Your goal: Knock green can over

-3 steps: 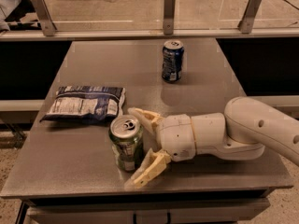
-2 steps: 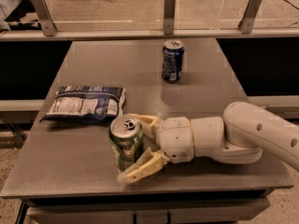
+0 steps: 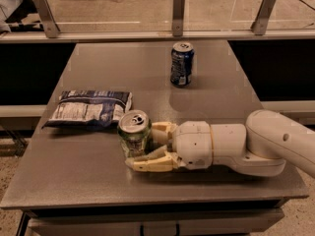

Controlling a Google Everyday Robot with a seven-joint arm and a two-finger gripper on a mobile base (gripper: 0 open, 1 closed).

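Camera view is showing the claw closing, the green can sitting inside it; pushing high up should tip it.

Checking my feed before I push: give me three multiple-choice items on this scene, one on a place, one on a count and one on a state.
1. Where is the gripper?
A. Low over the table, at the green can
B. Up at the far rail
C. Off the table's side

2. How many cans stand on the table?
A. One
B. Two
C. Three

3. The green can is:
A. Lying on its side
B. Upright
C. Crushed flat

Answers:
1 A, the jaws are closing on either side of the green can, near the front edge.
2 B, there is the green can and a dark blue can farther back.
3 B, its silver top faces up and its base is on the table.
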